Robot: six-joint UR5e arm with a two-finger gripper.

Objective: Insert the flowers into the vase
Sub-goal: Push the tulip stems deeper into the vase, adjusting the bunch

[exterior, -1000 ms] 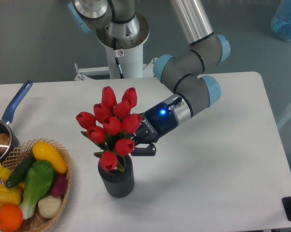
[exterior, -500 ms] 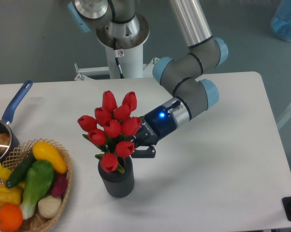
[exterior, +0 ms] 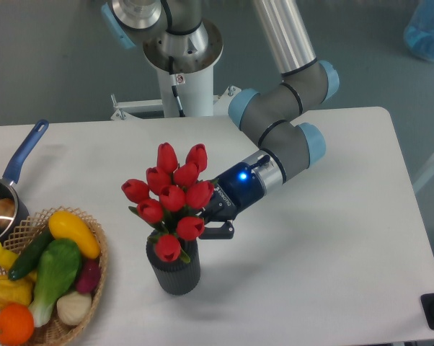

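In the fixed camera view, the flowers are seen standing in the mouth of the vase on the bench, leaning left. The gripper is closed on the stems just above the rim. If released off-centre, the vase could be tipped by the top-heavy bunch.

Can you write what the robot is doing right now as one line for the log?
phase: inserting | gripper: holding flowers | flowers: stems in vase | release: pending
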